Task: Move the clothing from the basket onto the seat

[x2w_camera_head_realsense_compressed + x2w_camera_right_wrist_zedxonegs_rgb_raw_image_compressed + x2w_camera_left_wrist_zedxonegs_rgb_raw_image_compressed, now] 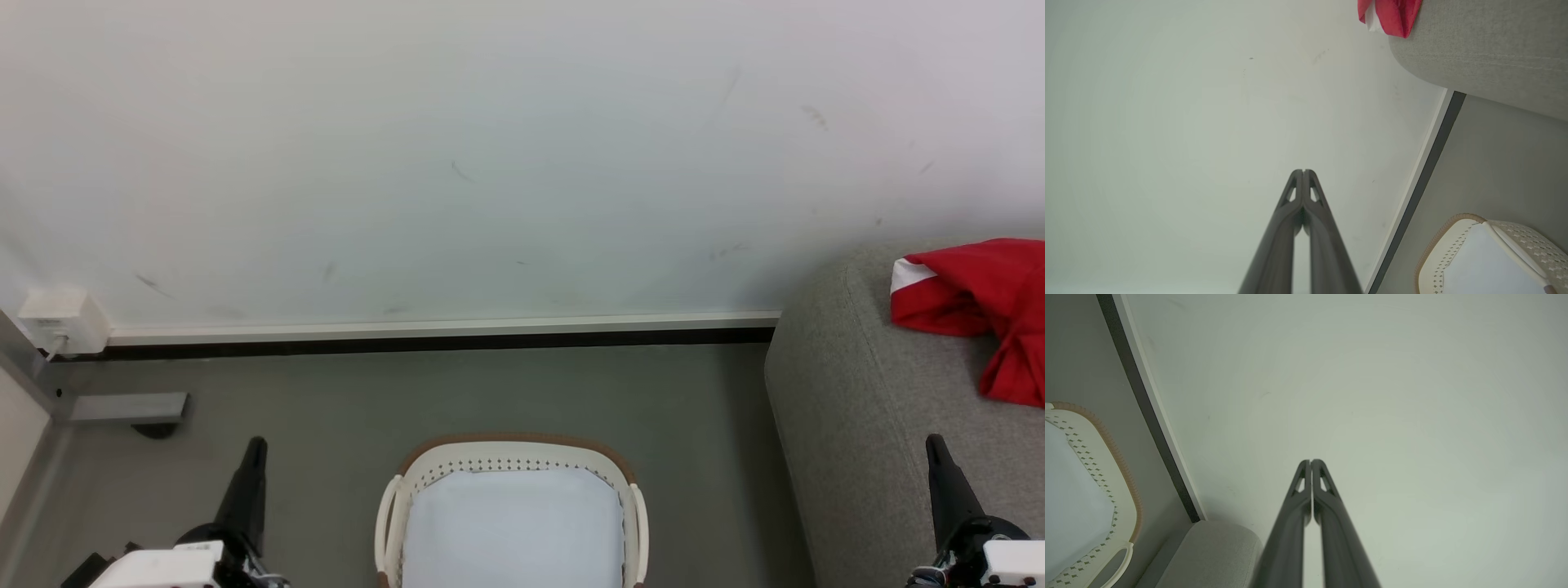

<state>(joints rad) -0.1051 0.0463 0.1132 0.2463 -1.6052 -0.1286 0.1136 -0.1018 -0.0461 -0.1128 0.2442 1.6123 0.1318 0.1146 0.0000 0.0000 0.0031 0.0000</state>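
Head view: one clothing [980, 306] on one seat [857, 425], one basket [514, 447].

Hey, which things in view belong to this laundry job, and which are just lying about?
Job: red sports garment, already on the grey sofa; cream laundry basket.
Lying about: white liner sheet in the basket; white wall box; grey metal foot; skirting board.

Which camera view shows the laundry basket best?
The head view: the basket sits centred, showing its far rim, both side handles and white liner, though the bottom edge crops it. The left wrist view catches one curved side at its left edge; the right wrist view, a corner at lower right.
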